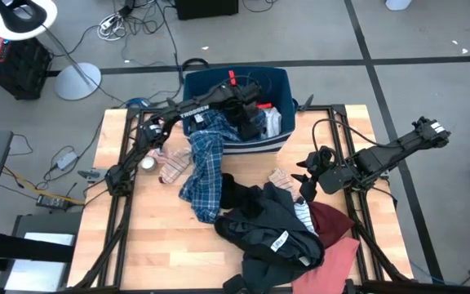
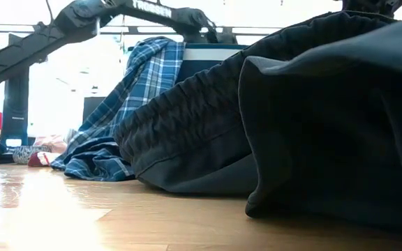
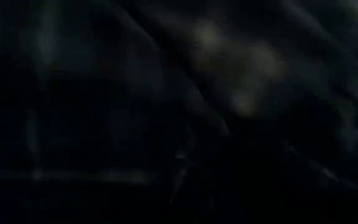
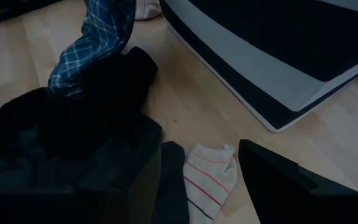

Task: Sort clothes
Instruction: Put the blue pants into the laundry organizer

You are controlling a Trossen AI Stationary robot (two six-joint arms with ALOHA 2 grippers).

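Bin point(image 1: 277, 80) seen overhead, left hand point(image 1: 254, 121) inside, opening unclear, right hand point(image 1: 307, 186) open, empty.

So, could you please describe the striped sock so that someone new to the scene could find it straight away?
Start at the navy bin at the table's far edge. On the bare wood just in front of its right corner lies the striped sock, beside the dark grey garment. It is the only small pale piece there, cream with thin red stripes.
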